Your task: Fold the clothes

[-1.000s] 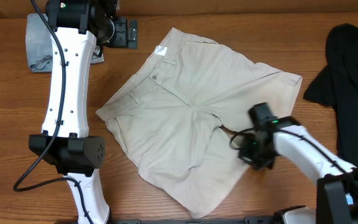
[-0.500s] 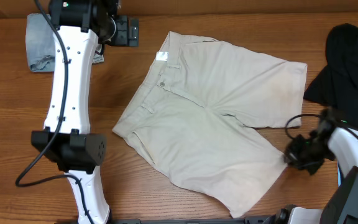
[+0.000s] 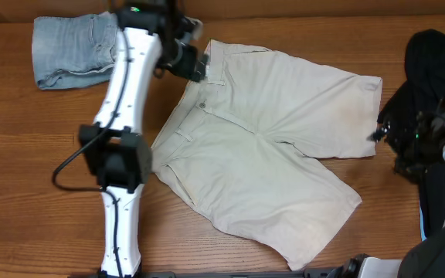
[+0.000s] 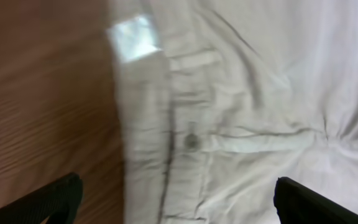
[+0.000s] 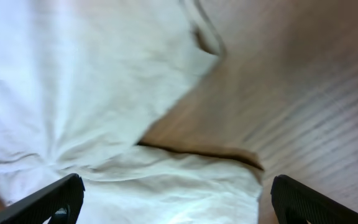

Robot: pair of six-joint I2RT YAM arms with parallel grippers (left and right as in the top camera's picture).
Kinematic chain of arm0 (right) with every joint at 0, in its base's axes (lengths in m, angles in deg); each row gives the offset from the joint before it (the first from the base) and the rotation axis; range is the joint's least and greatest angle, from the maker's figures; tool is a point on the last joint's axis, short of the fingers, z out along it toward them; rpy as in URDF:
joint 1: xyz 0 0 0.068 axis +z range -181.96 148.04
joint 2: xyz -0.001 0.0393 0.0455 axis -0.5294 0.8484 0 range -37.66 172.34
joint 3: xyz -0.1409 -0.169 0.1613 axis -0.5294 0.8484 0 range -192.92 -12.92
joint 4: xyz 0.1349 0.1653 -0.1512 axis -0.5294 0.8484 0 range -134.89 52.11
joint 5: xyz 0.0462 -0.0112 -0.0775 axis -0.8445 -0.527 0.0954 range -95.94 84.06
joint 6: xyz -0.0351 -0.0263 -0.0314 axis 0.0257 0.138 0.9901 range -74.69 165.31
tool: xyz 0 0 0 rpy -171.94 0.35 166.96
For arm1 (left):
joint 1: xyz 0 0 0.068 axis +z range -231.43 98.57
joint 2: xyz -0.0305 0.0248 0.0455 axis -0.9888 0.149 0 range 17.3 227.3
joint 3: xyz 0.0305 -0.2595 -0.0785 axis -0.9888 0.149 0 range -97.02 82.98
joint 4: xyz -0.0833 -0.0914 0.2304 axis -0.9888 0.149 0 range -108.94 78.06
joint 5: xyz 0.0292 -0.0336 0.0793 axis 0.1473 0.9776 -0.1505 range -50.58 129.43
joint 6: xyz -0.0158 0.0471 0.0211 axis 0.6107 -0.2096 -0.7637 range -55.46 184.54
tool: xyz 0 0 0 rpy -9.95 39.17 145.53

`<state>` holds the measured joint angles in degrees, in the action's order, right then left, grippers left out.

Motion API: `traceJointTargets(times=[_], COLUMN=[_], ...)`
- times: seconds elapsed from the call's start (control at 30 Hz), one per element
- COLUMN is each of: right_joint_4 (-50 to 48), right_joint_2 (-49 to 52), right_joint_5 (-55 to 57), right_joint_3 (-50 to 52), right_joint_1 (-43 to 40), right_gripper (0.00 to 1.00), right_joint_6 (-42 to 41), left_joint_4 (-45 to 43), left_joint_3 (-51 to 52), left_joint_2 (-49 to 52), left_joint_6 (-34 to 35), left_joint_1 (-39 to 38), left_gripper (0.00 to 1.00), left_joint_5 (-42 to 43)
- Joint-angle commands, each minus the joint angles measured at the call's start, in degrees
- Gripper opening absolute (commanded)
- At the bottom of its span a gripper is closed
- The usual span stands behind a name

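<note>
The pale beige shorts lie spread flat mid-table, waistband to the left and both legs running right. My left gripper hovers open over the top end of the waistband. In the left wrist view its fingers straddle the waistband, with the button and white label ahead. My right gripper hangs open beside the upper leg's hem, holding nothing. The right wrist view shows beige cloth under the open right gripper. Light-blue denim shorts lie at the back left. A black garment lies at the back right.
Bare wooden table surrounds the beige shorts. The left arm's white links stretch along the shorts' left side. The black garment sits close behind the right gripper.
My right gripper pulled the lower leg out to the right, let go and moved up to the upper leg's hem. The left gripper swung right from the denim shorts to the waistband.
</note>
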<state>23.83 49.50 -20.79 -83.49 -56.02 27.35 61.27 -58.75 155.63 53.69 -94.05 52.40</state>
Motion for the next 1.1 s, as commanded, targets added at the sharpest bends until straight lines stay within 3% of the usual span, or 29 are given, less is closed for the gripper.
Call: traceJointTargets(times=[0.0,0.37,0.63,0.93,1.07], right_joint_4=[0.07,-0.87,-1.11,-3.89,-5.68], right_joint_2=[-1.22,-1.22,-1.22,-1.2,-1.07], right_joint_5=[-0.68,-0.24,-0.26,-0.24,-0.24], right_joint_3=[-2.21,-2.21,-2.21,-2.21,-2.19], right_joint_1=[2.56,4.98,5.01,6.86,9.01], right_gripper=[1.0,0.96,0.95,0.93,0.93], right_joint_6=[0.46,0.46,0.46,0.44,0.44], left_joint_4=[1.62,5.81,6.25,8.66,10.54], left_joint_3=[0.37,0.37,0.37,0.37,0.37], left_joint_2=[4.5,13.42,15.21,15.23,15.23], left_joint_6=[-6.08,-4.07,3.23,14.16,15.02], left_joint_1=[-2.56,-3.65,-1.29,6.12,8.85], left_gripper=[1.0,1.0,1.0,1.0,1.0], left_joint_5=[3.43,-0.63,-7.82,-7.98,-7.43])
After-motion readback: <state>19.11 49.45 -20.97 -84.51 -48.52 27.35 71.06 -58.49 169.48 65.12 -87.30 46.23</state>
